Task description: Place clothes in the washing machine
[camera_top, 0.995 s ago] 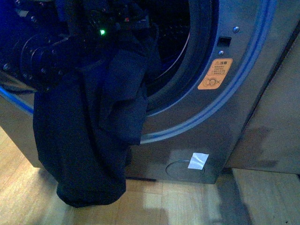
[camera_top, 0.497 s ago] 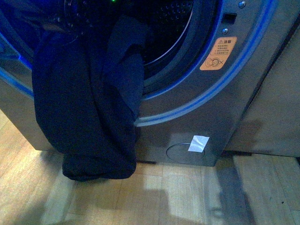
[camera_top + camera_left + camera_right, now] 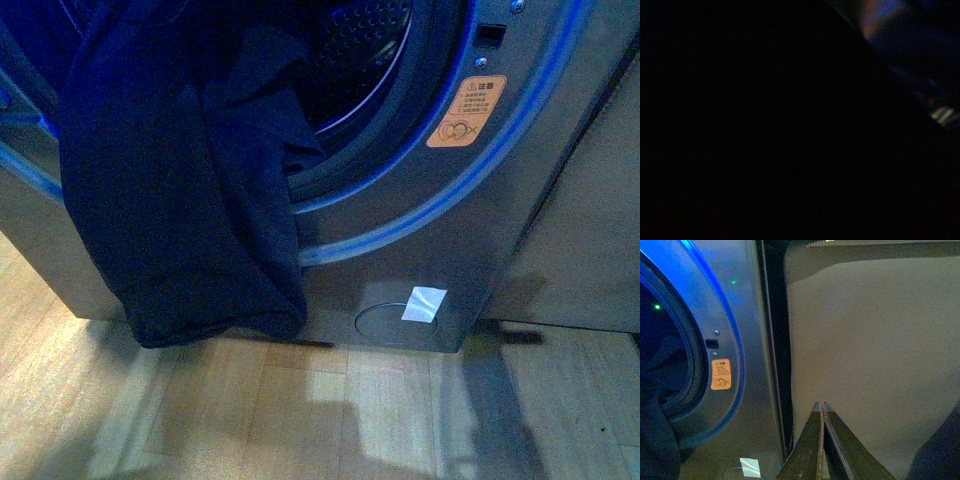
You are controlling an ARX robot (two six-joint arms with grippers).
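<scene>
One washing machine (image 3: 430,250), grey front-loader, fills the front view; round port open, black gasket, perforated drum behind. One orange warning sticker (image 3: 465,112) right of the port, one white label (image 3: 423,303) low on the front panel. Wood floor (image 3: 330,420) in front.

One garment, the clothes (image 3: 180,200): dark navy, limp. Upper part lies over the port's lower-left lip and into the opening; the larger share hangs down outside the front panel, its hem close above the floor. Task not finished.

Handling judgement: soft, light, no stiffness, will sag and slide back out under its own hanging weight. Best hold is probably the bunched hanging bottom, lifted up and over the gasket so the weight falls inward.

Right claw (image 3: 822,412): jaws pressed together, nothing between them, off to the right facing a plain beige panel (image 3: 880,350) beside the machine.

Left wrist view is dark; left claw state cannot be told.
</scene>
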